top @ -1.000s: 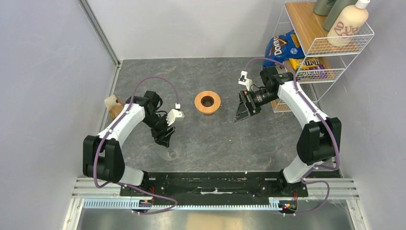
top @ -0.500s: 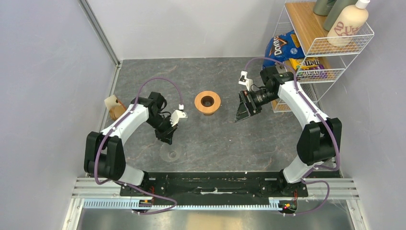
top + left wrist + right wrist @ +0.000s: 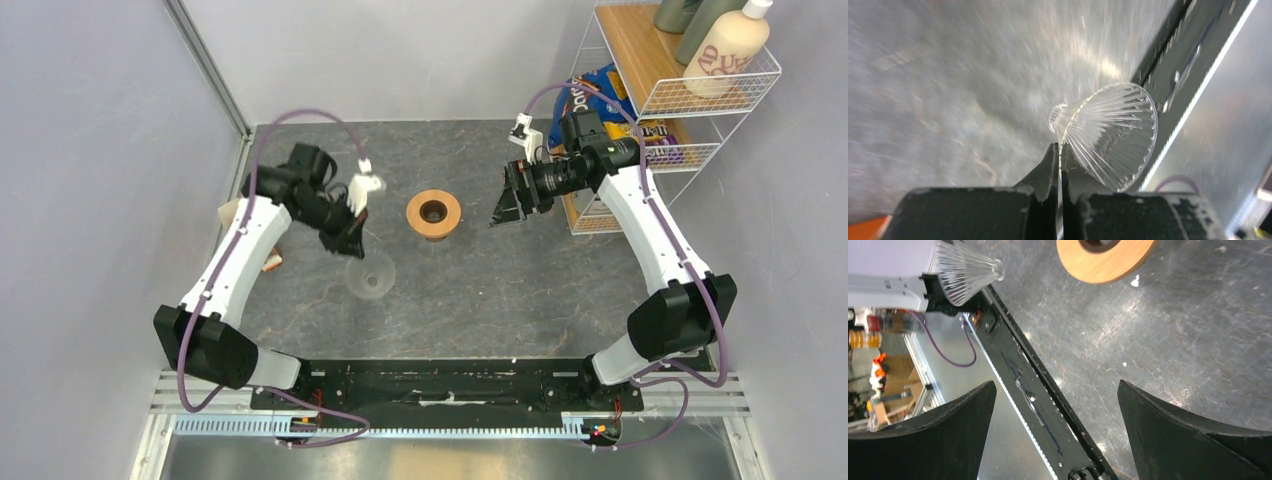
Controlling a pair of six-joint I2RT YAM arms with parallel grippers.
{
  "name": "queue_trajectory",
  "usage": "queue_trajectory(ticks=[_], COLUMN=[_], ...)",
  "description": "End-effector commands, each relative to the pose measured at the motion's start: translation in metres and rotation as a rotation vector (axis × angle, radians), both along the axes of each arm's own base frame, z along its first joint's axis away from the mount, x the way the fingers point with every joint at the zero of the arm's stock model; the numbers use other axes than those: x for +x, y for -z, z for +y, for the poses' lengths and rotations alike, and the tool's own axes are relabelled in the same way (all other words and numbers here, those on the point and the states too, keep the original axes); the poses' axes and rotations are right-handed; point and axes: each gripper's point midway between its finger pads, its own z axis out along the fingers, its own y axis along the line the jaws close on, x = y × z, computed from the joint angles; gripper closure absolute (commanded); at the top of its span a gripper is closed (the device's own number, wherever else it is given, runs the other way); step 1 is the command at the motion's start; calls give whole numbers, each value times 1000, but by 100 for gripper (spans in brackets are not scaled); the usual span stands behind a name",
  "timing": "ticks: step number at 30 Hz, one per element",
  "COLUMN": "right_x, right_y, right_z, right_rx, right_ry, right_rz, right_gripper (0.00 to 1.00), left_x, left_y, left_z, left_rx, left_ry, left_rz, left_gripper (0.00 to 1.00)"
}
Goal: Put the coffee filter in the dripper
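Observation:
The coffee filter, a clear ribbed glass cone (image 3: 370,278) (image 3: 1113,135) (image 3: 965,270), hangs tilted above the table, and my left gripper (image 3: 350,245) (image 3: 1060,147) is shut on the cone's thin wall at its wide rim. The dripper with its wooden ring collar (image 3: 433,214) (image 3: 1103,257) lies flat at the table's middle, to the right of the cone. My right gripper (image 3: 507,205) (image 3: 1056,385) hovers open and holds nothing, right of the ring. A tan scrap (image 3: 229,212) peeks out behind the left arm, mostly hidden.
A white wire shelf (image 3: 690,120) with bottles and snack bags stands at the back right. A brown-orange scrap (image 3: 272,264) shows under the left arm. Grey walls close the left and back sides. The black base rail (image 3: 450,380) runs along the near edge.
My left gripper closed on the glass cone, raised it off the table and carried it back toward the ring. The right arm swung a little farther back, still open.

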Motion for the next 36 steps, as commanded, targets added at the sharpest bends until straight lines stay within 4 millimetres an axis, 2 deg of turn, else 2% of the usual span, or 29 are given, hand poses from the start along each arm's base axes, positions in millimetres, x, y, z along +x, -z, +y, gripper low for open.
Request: queue_trajectory(ticks=[1, 4, 7, 10, 13, 17, 25, 28, 36], right_x=[23, 45, 53, 54, 68, 75, 61, 51, 48], right_y=[-47, -61, -78, -94, -106, -113, -117, -110, -107], right_z=[-1, -13, -18, -21, -32, -40, -34, -27, -27], right_rx=[9, -39, -51, -56, -83, -88, -13, -16, -20], right_ry=[132, 284, 320, 284, 358, 442, 425, 335, 320], right_rz=[-125, -173, -248, -378, -493, -514, -546, -520, -518], right_gripper=[1, 1, 1, 1, 1, 1, 1, 1, 1], left_x=[34, 59, 81, 104, 126, 152, 168, 170, 175], left_y=[-95, -125, -143, -140, -137, -124, -104, -99, -85], left_z=[-34, -39, -54, -69, -83, -93, -107, -112, -122], left_rx=[-151, -154, -235, -274, -298, -275, -258, -262, -269], left_ry=[-191, -387, -525, -621, -681, -760, -759, -742, -711], left_rz=[-6, 17, 66, 86, 93, 115, 140, 151, 167], left_gripper=[98, 98, 98, 98, 98, 98, 98, 98, 98])
